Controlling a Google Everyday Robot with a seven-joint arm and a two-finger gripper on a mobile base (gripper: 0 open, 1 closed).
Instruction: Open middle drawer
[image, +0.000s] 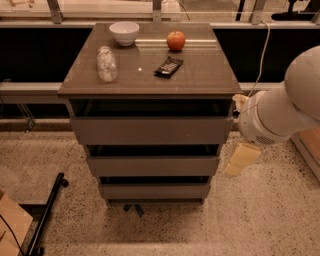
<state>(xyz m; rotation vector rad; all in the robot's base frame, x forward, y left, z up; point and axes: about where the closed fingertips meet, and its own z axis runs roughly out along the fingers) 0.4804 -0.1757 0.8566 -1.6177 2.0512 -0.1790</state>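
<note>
Cream gripper (242, 159) hanging low, fully open, middle drawer (152, 165) just left of it, counter (200, 75) up-left bearing white bowl (124, 33), apple (176, 40), lying bottle (106, 64), dark snack packet (169, 66).

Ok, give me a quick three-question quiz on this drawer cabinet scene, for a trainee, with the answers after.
1. True or false: the gripper is touching the middle drawer.
2. Which thing on the cabinet lies nearest the apple? A) white bowl B) dark packet C) plastic bottle
3. How many drawer fronts does the cabinet show?
Key: 1 false: it hangs apart, off the cabinet's right edge in the picture, about level with that drawer. 2 B. 3 three.
</note>
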